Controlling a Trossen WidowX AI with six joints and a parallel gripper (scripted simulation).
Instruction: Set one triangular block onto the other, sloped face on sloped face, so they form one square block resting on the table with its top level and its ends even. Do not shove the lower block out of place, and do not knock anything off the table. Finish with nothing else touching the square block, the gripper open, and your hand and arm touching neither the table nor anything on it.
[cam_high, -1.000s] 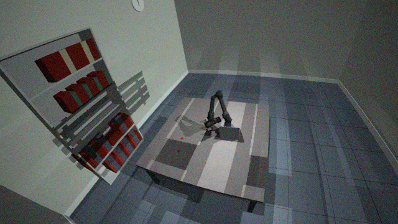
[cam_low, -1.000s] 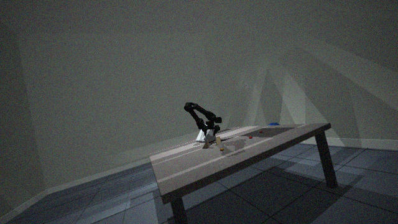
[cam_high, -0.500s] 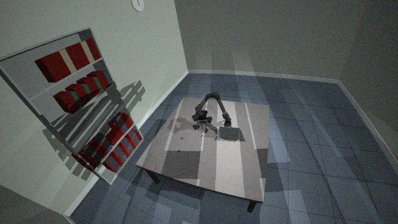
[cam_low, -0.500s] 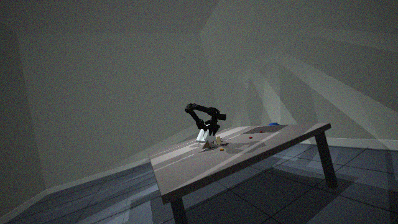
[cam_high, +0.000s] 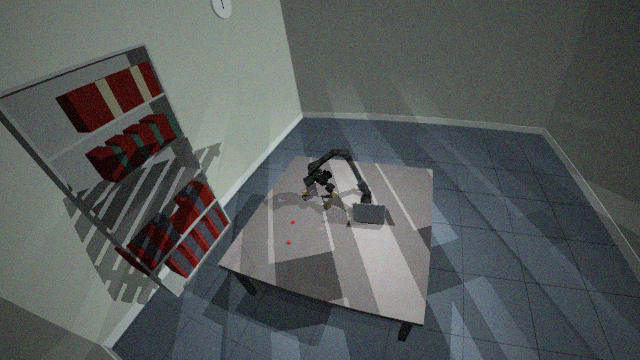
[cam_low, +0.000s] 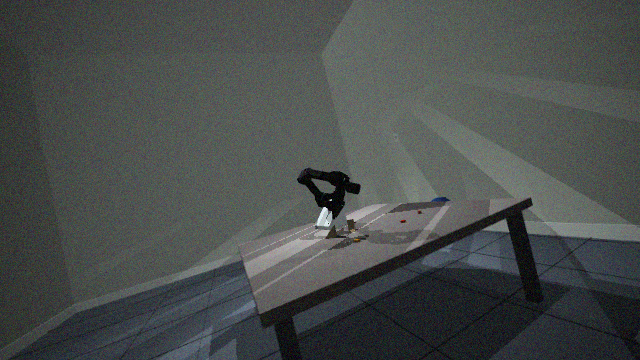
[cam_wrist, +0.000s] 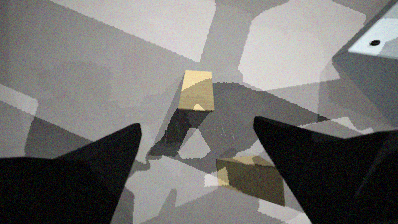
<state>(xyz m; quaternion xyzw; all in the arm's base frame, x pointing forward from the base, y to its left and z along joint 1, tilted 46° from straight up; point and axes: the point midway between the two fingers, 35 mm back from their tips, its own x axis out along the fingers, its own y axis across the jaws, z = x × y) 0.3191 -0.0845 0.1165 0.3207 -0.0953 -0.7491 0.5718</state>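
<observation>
Two tan wooden blocks stand apart on the table. In the wrist view one block is ahead, between the directions of the fingertips, with a lit face. The other block is lower right, partly hidden by the right finger. In the exterior view one block shows a triangular outline and another block stands to its right. The top view shows one small block near the gripper; which one is unclear. My gripper is open and empty, above the table, touching neither block in the wrist view.
The arm's grey base box stands close to the blocks. Small red pieces and a small orange piece lie on the table. Striped light and arm shadows cross it.
</observation>
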